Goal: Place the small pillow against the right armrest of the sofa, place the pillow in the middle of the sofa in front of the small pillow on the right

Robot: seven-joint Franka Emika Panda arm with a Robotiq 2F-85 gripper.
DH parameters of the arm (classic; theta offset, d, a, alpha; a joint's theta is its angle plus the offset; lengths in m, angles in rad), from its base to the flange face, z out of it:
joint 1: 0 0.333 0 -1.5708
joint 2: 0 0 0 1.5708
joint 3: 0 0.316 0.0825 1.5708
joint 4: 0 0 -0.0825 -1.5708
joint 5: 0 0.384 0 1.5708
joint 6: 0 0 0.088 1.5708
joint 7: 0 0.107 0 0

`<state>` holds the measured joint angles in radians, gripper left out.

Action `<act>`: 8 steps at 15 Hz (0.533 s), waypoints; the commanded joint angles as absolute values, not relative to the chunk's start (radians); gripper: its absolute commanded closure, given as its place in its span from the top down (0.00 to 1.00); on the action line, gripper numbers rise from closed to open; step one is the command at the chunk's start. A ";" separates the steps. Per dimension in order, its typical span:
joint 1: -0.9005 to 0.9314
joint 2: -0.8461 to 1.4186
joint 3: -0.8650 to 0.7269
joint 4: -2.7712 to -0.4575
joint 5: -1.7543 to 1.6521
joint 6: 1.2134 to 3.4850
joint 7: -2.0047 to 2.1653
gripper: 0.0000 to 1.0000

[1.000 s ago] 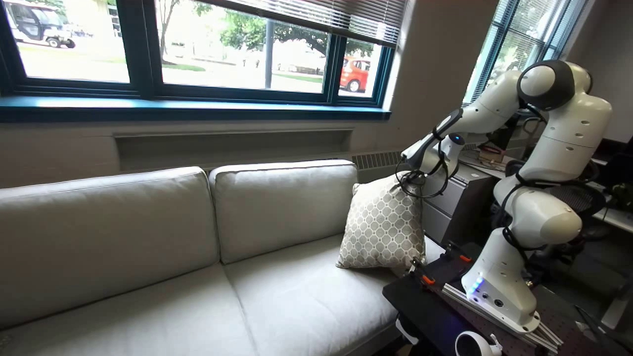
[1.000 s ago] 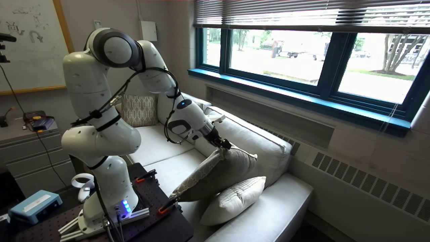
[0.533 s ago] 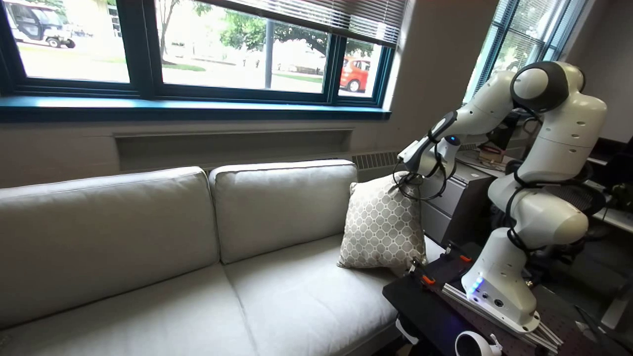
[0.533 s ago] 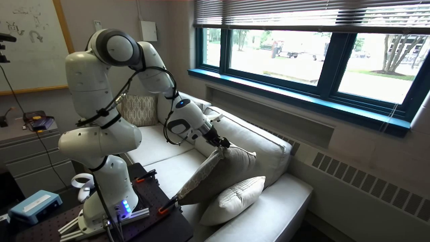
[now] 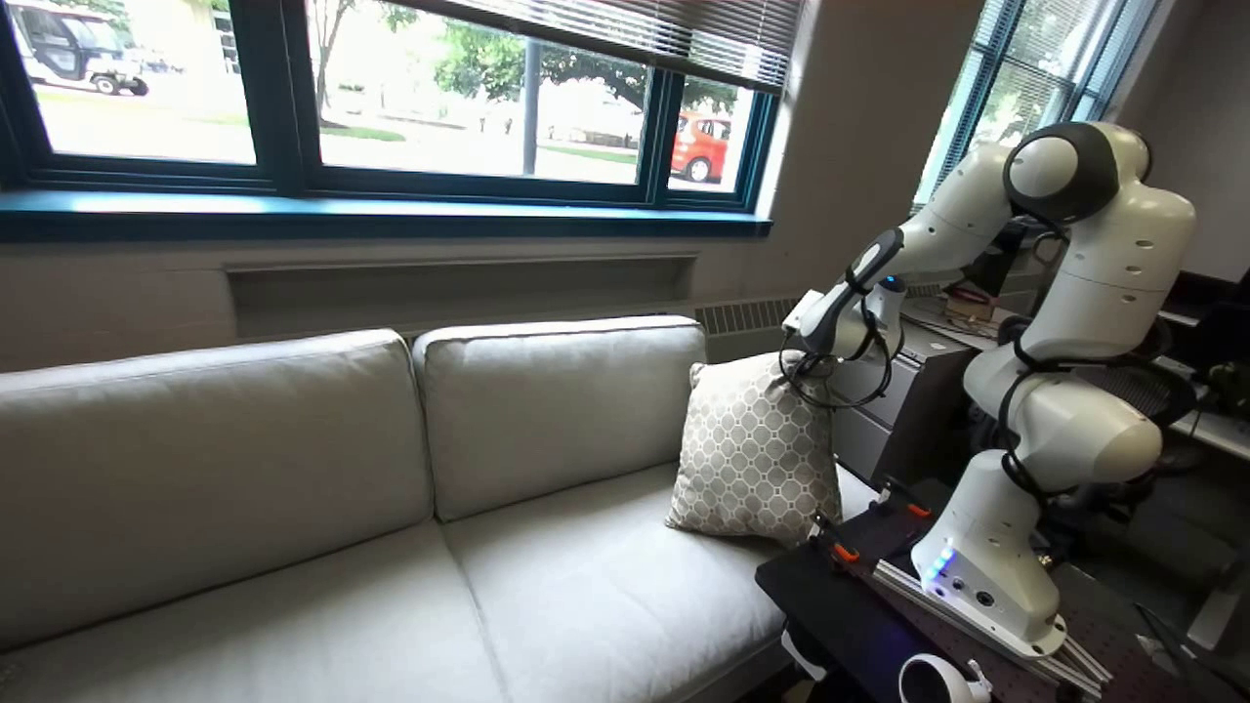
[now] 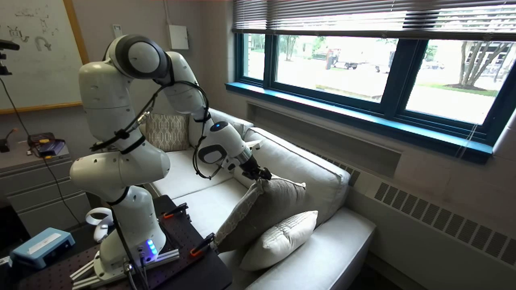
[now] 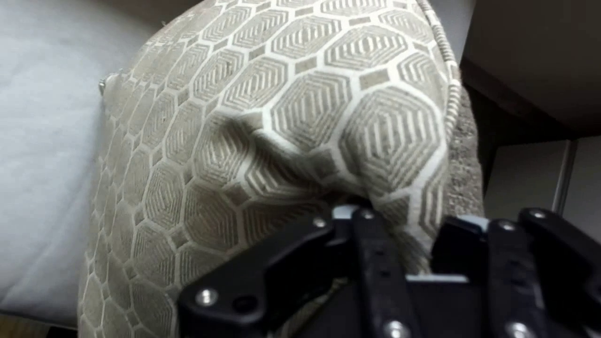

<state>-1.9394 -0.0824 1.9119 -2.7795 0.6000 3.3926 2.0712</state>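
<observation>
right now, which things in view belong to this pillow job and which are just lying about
For the job:
large patterned pillow, its edge pinched in the gripper
small off-white pillow, beside the right armrest
sofa

Just lying about:
other patterned cushion, far end of the sofa
white controller
blue box

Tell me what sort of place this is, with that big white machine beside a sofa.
Most likely a robotics lab or office with a lounge corner: a robot arm stands beside a sofa, and a whiteboard bears sketches.
</observation>
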 commanded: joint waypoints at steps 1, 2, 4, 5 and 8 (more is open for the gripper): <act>-1.975 -0.128 1.984 -2.678 0.483 3.245 2.089 0.01; -1.984 -0.149 2.004 -2.647 0.462 3.195 2.092 0.01; -2.018 -0.202 2.056 -2.582 0.445 3.109 2.084 0.02; -2.050 -0.233 2.093 -2.545 0.448 3.074 2.078 0.02; -2.198 -0.316 2.246 -2.438 0.488 2.998 2.040 0.02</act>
